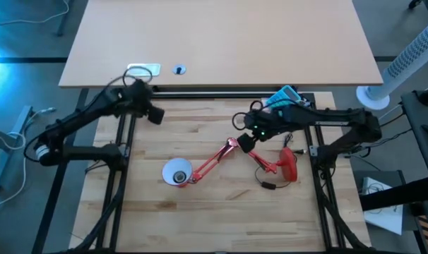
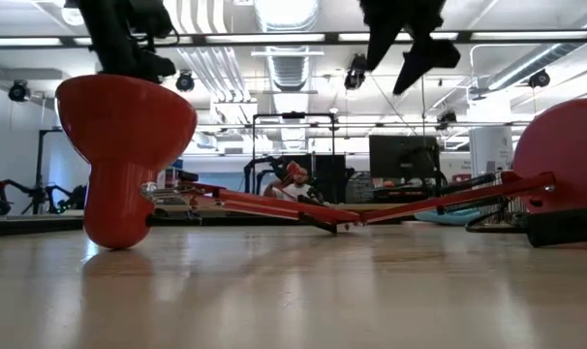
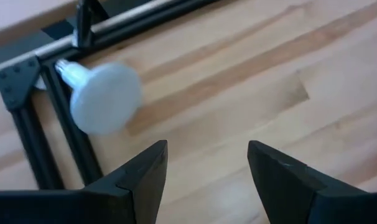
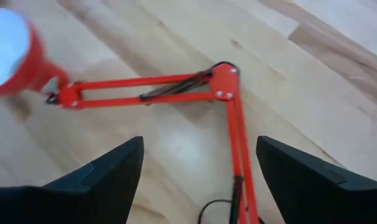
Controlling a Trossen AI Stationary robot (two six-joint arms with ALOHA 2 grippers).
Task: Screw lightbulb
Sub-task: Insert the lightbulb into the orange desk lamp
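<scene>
Your lightbulb point(image 3: 104, 96) shows only in the left wrist view, at that frame's upper left: it lies on the wooden table point(image 1: 221, 212) with its screw base against the black frame rail point(image 3: 64, 134). Neither the high view nor the low view shows it.

Your left gripper point(image 3: 204, 171) hangs above bare wood near the bulb, fingers spread and holding nothing. In the high view it sits at upper left point(image 1: 155, 115).

Your right gripper point(image 4: 198, 177) is released too, jaws wide over the red desk lamp's point(image 1: 228, 152) elbow joint. From above, the lamp stretches across the middle of the table: shade point(image 1: 177, 172) lower left, round base point(image 1: 289, 164) at right.

The low view puts the shade point(image 2: 124, 155) large at left, and two red lamp bars meet near the centre.
</scene>
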